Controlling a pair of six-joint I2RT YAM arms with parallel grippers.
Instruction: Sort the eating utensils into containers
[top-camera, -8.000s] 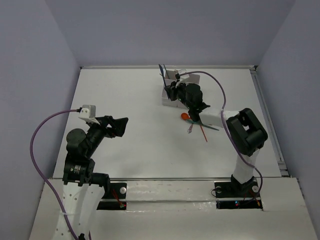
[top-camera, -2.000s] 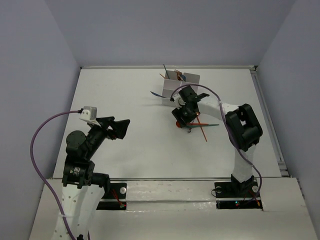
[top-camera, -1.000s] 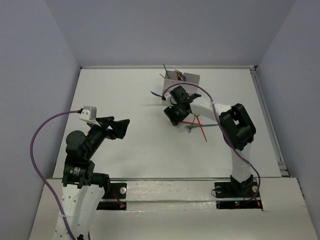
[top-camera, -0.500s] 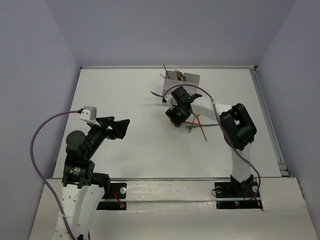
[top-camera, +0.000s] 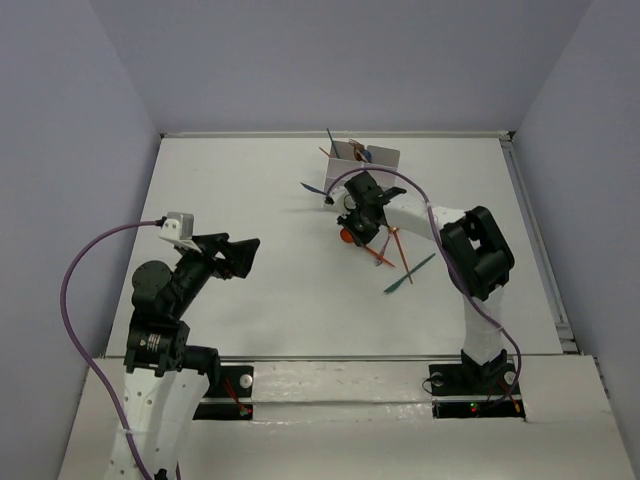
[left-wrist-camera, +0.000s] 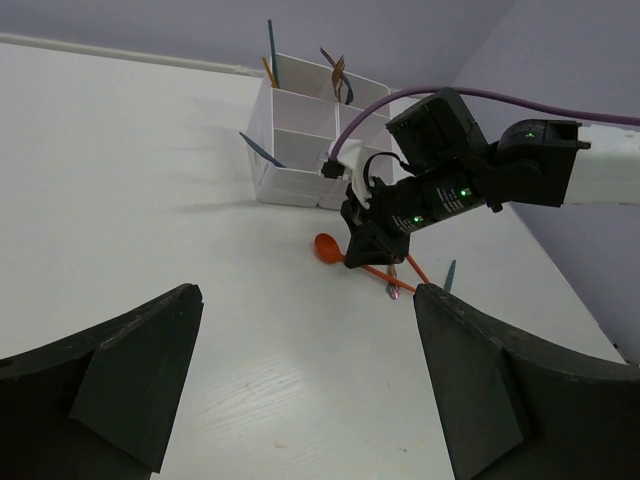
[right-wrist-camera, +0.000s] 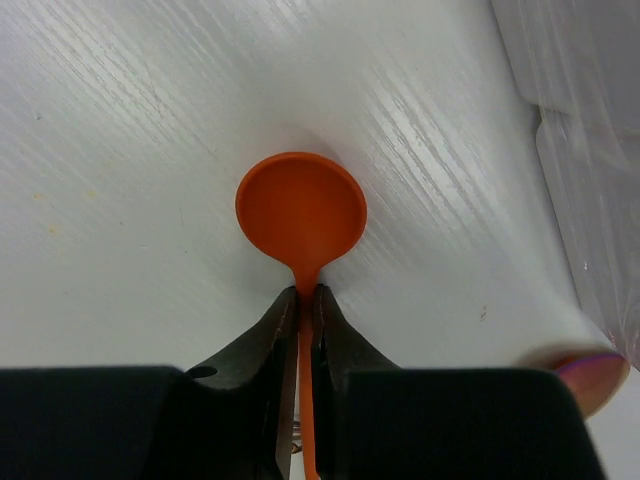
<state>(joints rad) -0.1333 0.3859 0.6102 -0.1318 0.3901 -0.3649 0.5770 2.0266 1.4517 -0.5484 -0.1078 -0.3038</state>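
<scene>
Here right gripper (right-wrist-camera: 301, 293) clamps orange spoon (right-wrist-camera: 301, 215) at neck, bowl seemingly touching table (right-wrist-camera: 120, 150); handle in view; left gripper (left-wrist-camera: 305, 300) jaws apart.

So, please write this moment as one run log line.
right gripper: shut on orange spoon, at neck | left gripper: open, empty | containers: some utensils inside | teal utensil: unsorted

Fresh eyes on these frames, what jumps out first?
The right gripper is pinched shut on the neck of an orange spoon, in front of the white compartment block at the far side. A few utensils stick out of the block; a teal utensil lies loose to the spoon's right. The left gripper hangs open at left.
</scene>
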